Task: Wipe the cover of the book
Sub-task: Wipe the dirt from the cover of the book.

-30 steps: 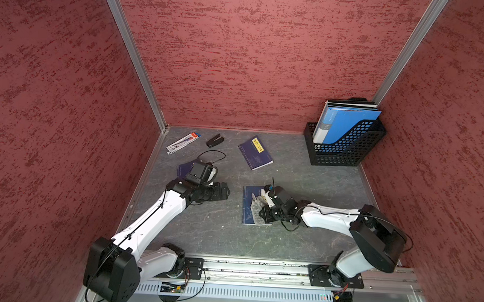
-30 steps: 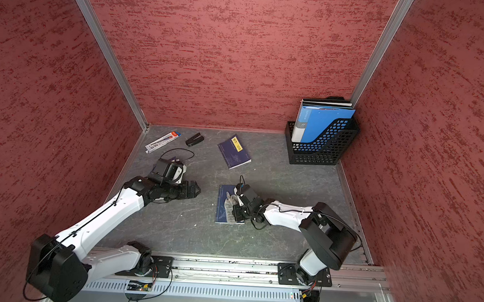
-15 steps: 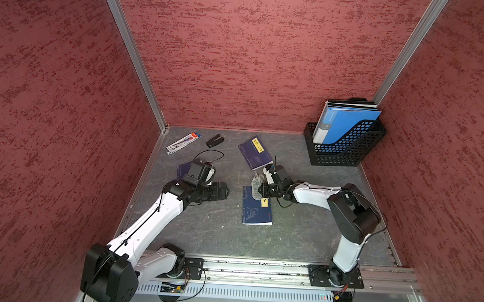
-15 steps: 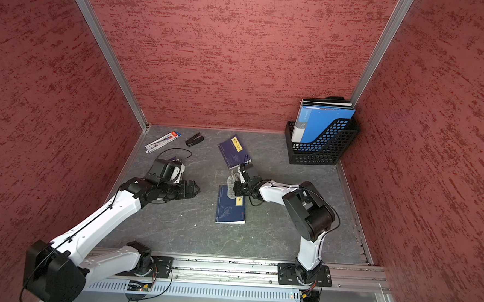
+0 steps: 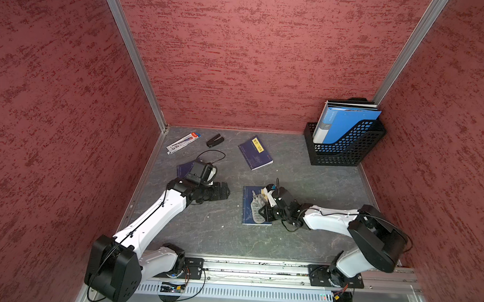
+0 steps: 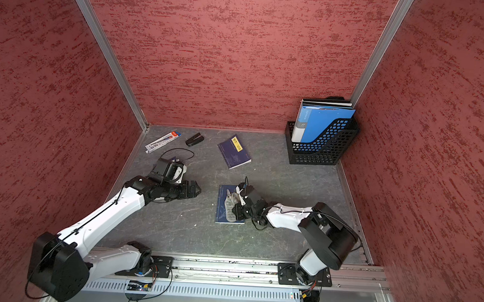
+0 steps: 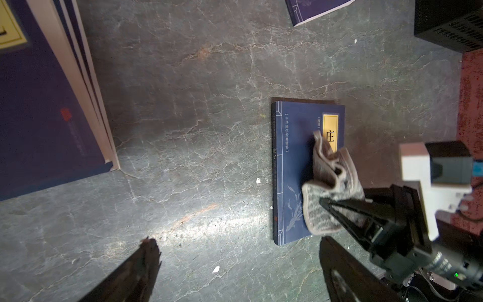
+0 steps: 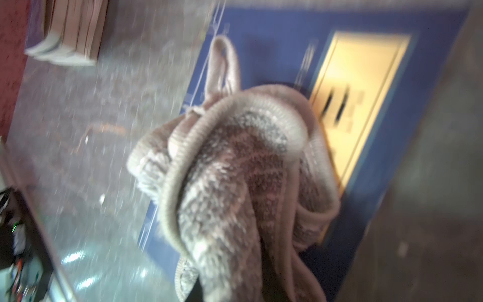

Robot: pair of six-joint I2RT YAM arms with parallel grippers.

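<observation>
Right gripper point(image 5: 264, 210) jaws clamp crumpled grey terry cloth point(image 7: 329, 183), draped ahead of them on flat navy rectangular paperback book point(image 7: 292, 170). Left gripper point(image 5: 225, 191) jaws splayed, empty.

Table layout
cloth point(image 5: 256, 208) on book point(image 5: 248, 203), centre; second book point(image 5: 255, 153) behind it; file rack point(image 5: 340, 154) far right; pen pack point(image 5: 183, 143) far left; my left gripper point(image 5: 227, 191) left of book

I log a navy rectangular paperback book point(image 7: 291, 183) with yellow title panel, a crumpled grey-beige speckled terry cloth point(image 7: 329, 183), a dark grey white-veined stone tabletop point(image 7: 209, 104) and mottled red textured walls point(image 5: 240, 58).
</observation>
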